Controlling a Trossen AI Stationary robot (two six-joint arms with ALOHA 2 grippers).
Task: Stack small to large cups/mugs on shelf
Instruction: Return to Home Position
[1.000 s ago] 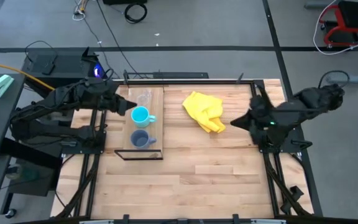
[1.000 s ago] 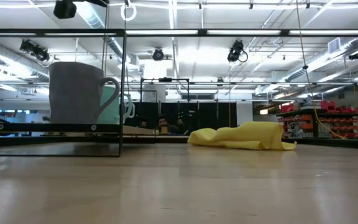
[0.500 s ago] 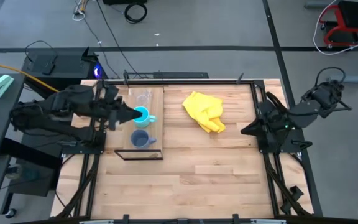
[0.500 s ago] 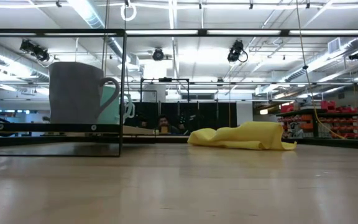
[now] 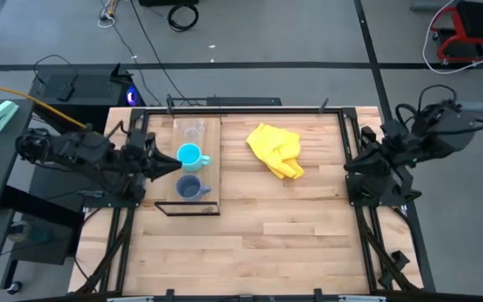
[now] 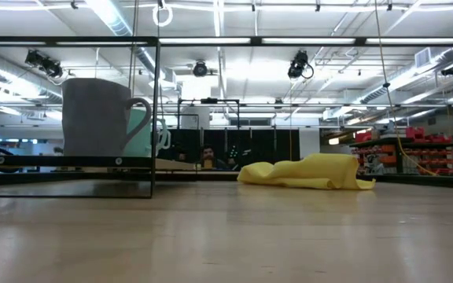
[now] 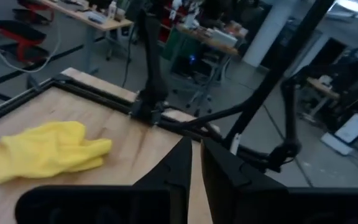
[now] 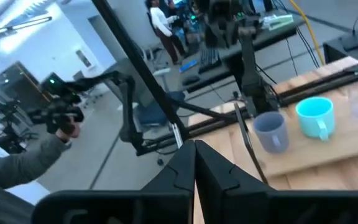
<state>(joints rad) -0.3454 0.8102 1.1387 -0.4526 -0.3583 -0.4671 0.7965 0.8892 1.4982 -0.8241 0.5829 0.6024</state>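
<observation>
The light-wood shelf (image 5: 210, 164) lies on the table's left part, its black frame (image 5: 188, 210) at the near end. On it stand, in a row from far to near, the clear glass cup (image 5: 194, 132), the cyan mug (image 5: 189, 155) and the dark blue-grey mug (image 5: 189, 187). The low view shows the dark mug (image 6: 95, 116) in front of the cyan mug (image 6: 141, 130). My left gripper (image 5: 173, 165) is shut and empty at the shelf's left edge, beside the two mugs. My right gripper (image 5: 350, 164) is shut and empty at the table's right edge.
A crumpled yellow cloth (image 5: 277, 149) lies on the table right of the shelf, toward the far side. The right wrist view shows the mugs (image 8: 316, 115) far off and a person (image 8: 160, 22) in the room beyond the table.
My left gripper has drawn back from the cyan mug toward the table's left and near edges. My right gripper has drawn back toward the table's right edge. The cups and the cloth have stayed in place.
</observation>
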